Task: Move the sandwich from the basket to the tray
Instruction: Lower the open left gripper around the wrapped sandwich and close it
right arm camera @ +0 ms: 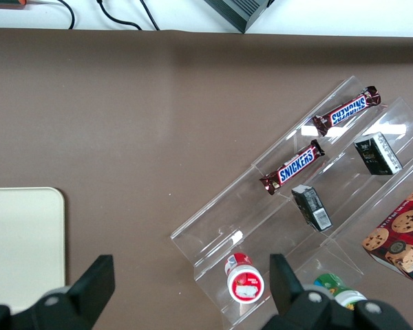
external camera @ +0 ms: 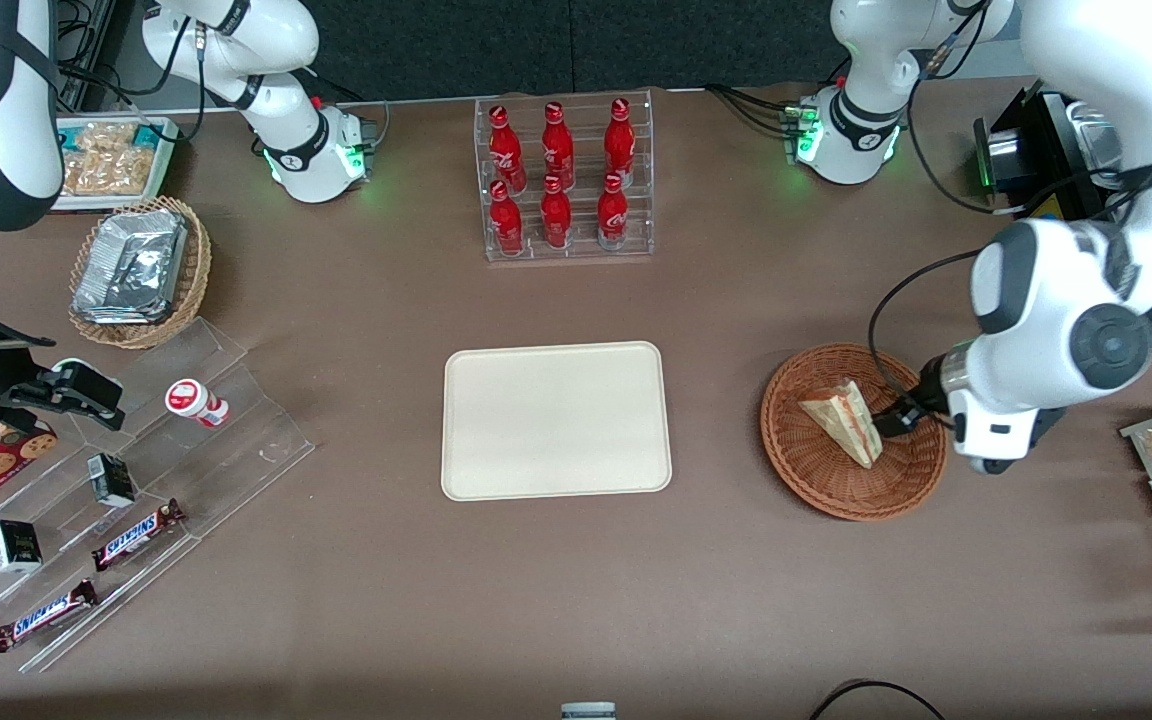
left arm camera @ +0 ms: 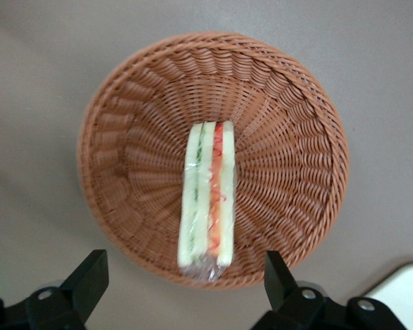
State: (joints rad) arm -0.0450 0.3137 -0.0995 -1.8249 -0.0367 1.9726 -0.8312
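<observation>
Pale bread wedge, the sandwich (external camera: 844,419), lies in the basket (external camera: 816,480) wrapped in clear film. In my front view its long axis runs diagonally, one end up toward the bottle rack, the other down toward the front camera and the working arm's end of the table. In the wrist view I see the cut edge (left arm camera: 208,199): green strip, white bread, red-orange strip, layers running lengthwise, film bunched at one end.

Basket is round, shallow, reddish-brown woven wicker with a braided rim (left arm camera: 96,117), sitting on the matte brown table (external camera: 576,600).

My gripper (external camera: 901,415) hangs over the basket's rim on the working-arm side, just beside the sandwich. Fingers (left arm camera: 89,275) are spread wide, clear of the wrap, holding nothing.

Tray (external camera: 556,420) is flat, cream, smooth plastic, rounded corners, low rim, lying beside the basket toward the parked arm's end, apart from it. Nothing sits on it.
</observation>
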